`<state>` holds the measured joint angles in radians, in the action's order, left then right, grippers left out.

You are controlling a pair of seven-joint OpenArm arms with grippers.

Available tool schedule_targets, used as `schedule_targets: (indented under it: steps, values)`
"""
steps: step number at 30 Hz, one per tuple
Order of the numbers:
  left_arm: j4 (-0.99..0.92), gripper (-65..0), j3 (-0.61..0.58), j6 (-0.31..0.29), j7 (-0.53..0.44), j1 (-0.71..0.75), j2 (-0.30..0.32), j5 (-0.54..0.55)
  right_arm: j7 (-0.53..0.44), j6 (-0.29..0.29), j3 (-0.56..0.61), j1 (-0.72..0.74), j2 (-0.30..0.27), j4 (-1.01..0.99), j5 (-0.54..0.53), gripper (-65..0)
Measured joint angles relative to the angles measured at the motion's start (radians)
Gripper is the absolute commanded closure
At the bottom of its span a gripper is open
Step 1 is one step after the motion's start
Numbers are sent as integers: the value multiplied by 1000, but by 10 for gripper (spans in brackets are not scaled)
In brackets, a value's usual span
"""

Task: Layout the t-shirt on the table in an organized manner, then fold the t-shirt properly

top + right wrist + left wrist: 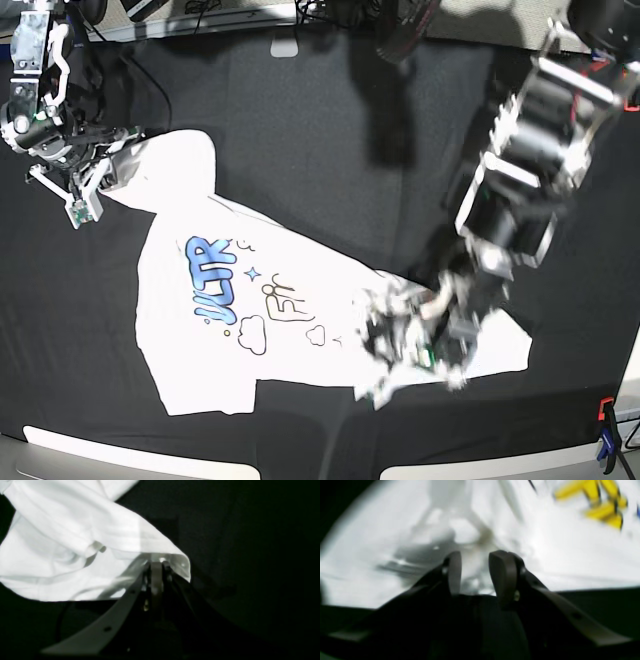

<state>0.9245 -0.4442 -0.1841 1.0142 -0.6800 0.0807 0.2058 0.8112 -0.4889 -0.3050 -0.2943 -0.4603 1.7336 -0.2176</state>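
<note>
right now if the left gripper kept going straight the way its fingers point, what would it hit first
Most likely the t-shirt. In the left wrist view the left gripper stands with jaws apart, and bunched white cloth fills the space just ahead of them. The picture is blurred, so how near the cloth lies is unclear.

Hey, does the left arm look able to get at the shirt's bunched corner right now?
Probably yes: the left gripper hangs right over the t-shirt, jaws apart, white cloth between them and nothing blocking.

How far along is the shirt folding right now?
Done: the t-shirt lies print-up on the table. In hand: the right pincer is shut on an edge at one end, while the left pincer stands parted over bunched cloth at the other. Left: smoothing that end, then every fold.
</note>
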Motion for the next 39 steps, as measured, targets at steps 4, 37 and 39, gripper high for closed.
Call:
schedule_targets:
  steps: [4, 37, 39]
  values:
    - [0, -215, 0, 3, -151, 86, 0, 5, 0, 0, 0, 1, 0, 0, 0, 0]
    - [0, -100, -1, -232, -132, -29, 64, 33, 6, 0, 0, 0, 0, 0, -19, 0]
    - [0, -122, 0, -251, -155, 2, 67, 15, 2, 0, 0, 1, 0, 0, -21, 0]
